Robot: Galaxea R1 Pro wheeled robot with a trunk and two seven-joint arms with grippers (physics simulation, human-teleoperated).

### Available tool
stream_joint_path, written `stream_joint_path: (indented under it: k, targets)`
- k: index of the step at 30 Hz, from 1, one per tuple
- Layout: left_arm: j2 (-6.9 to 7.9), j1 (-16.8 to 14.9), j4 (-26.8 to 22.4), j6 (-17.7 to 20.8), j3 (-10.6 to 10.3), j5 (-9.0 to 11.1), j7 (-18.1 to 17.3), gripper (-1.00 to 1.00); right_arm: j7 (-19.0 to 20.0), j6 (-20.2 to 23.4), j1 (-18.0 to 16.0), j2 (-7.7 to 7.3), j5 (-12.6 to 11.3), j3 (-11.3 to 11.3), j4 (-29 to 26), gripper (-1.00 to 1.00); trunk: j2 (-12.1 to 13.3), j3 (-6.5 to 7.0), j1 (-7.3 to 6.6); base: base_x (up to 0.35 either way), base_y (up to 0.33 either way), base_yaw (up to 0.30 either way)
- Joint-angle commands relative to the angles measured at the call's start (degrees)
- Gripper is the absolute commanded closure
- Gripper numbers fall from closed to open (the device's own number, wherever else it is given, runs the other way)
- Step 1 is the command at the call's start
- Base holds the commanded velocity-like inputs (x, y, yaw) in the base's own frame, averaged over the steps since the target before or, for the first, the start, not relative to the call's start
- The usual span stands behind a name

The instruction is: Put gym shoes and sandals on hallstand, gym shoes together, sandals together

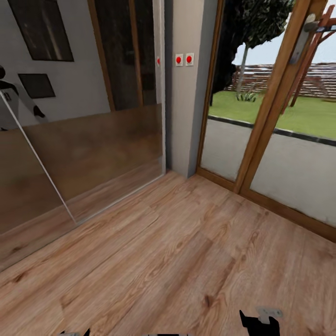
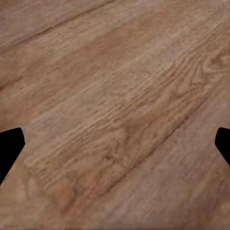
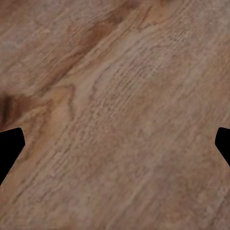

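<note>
I see the corridor floor (image 1: 177, 261), planks running diagonally toward the glazed door (image 1: 275, 121); both grippers (image 2: 115, 143) (image 3: 115, 143) spread wide, empty.

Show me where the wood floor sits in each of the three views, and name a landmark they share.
Head view: the floor covers the lower half, running from the mirrored wall to the glass door.
Left wrist view: floor fills the frame behind the open left gripper.
Right wrist view: floor fills the frame behind the open right gripper.
Shared landmark: the diagonal plank grain.
</note>
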Motion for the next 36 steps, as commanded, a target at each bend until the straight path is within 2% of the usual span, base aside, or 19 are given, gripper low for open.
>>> stream_joint_path:
  k: [1, 14, 15, 17, 21, 36]
  targets:
    - [-0.02, -0.06, 0.08, -0.02, 0.36, 0.11, -0.57, -1.00, 0.38, -0.19, 0.00, -0.01, -0.56, -0.06, 0.04, -1.00, -0.02, -0.04, -0.01, 0.008, -0.002, 0.279]
    - [-0.04, -0.06, 0.09, -0.06, 0.73, 0.11, 0.36, -1.00, 0.44, -0.19, -0.02, -0.01, -0.52, -0.06, 0.04, -1.00, -0.02, -0.04, -0.01, 0.002, 0.000, 0.279]
    - [-0.09, -0.06, 0.09, -0.06, 0.80, 0.18, 4.04, -1.00, 0.44, -0.19, 0.00, -0.01, -0.52, -0.06, 0.04, -1.00, -0.02, -0.04, -0.01, 0.000, 0.000, 0.279]
    - [-0.14, -0.06, 0.09, -0.07, 0.56, 0.21, 7.39, -1.00, 0.44, -0.19, -0.01, -0.01, -0.52, -0.06, 0.04, -1.00, -0.02, -0.04, -0.01, 0.000, 0.000, 0.279]
    - [-0.86, -0.06, 0.09, -0.34, 0.20, -0.16, 10.02, -1.00, 0.44, -0.19, 0.01, -0.01, -0.52, -0.06, 0.09, -1.00, -0.02, -0.04, -0.01, 0.000, 0.000, 0.279]
    - [-1.27, -0.06, 0.16, -2.01, -0.04, -0.32, 10.50, -1.00, 0.52, -0.19, 0.01, 0.07, -0.52, -0.06, 0.13, -1.00, -0.02, -0.04, -0.01, 0.000, 0.000, 0.279]
